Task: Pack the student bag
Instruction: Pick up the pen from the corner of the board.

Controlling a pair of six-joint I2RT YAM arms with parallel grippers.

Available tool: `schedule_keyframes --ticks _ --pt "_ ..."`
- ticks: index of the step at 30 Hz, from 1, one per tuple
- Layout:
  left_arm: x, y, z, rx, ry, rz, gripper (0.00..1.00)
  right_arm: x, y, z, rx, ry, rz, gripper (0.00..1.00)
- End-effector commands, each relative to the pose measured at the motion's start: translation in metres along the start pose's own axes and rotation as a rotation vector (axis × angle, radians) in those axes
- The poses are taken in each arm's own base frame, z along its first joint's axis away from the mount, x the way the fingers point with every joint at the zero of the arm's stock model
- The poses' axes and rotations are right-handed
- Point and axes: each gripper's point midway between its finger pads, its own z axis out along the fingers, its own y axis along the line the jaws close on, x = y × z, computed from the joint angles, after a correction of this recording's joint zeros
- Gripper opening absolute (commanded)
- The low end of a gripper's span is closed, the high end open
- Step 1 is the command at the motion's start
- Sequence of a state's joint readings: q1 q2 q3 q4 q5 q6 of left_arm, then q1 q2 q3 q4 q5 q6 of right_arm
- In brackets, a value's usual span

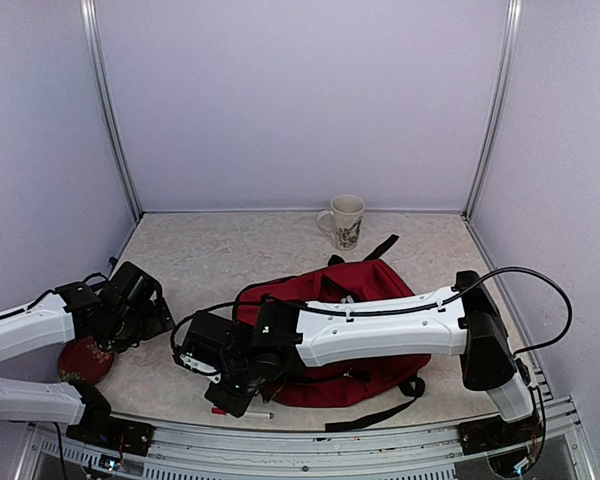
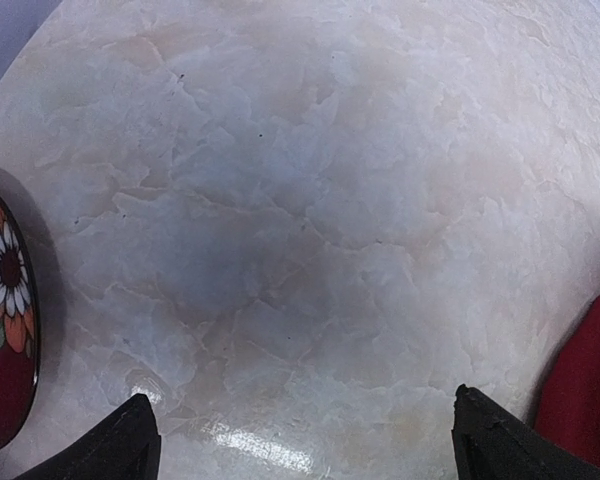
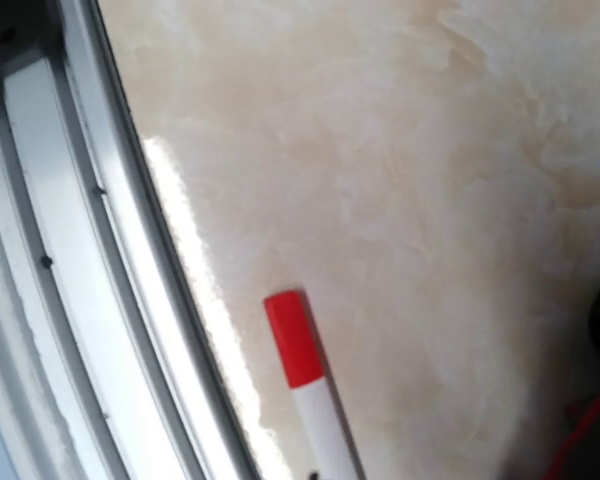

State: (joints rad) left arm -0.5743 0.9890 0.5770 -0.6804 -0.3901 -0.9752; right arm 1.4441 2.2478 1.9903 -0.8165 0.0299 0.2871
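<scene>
The student bag (image 1: 365, 290), dark red with black straps, lies in the middle of the table, and a strip of it shows at the right edge (image 2: 592, 390) of the left wrist view. My right arm reaches leftward across it. A marker (image 1: 250, 412) with a red cap and white body (image 3: 305, 375) lies by the front rail. My right gripper (image 1: 235, 398) is above it and shut on nothing; the fingertips fall below the wrist frame. My left gripper (image 1: 145, 305) (image 2: 305, 445) hangs open over bare table left of the bag.
A dark red plate with a flower pattern (image 1: 83, 360) (image 2: 2, 320) sits by the left gripper. A patterned mug (image 1: 345, 220) stands behind the bag. The metal front rail (image 3: 80, 300) runs close beside the marker.
</scene>
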Motion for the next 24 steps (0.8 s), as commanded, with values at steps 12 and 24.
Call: schedule_keyframes --ticks 12,24 --pt "-0.006 -0.010 -0.004 0.045 -0.007 -0.003 0.99 0.046 -0.007 0.050 0.125 0.231 -0.060 0.47" --pt "-0.005 -0.011 -0.005 0.056 -0.003 -0.005 0.99 0.076 -0.016 0.068 0.178 0.337 -0.081 0.19"
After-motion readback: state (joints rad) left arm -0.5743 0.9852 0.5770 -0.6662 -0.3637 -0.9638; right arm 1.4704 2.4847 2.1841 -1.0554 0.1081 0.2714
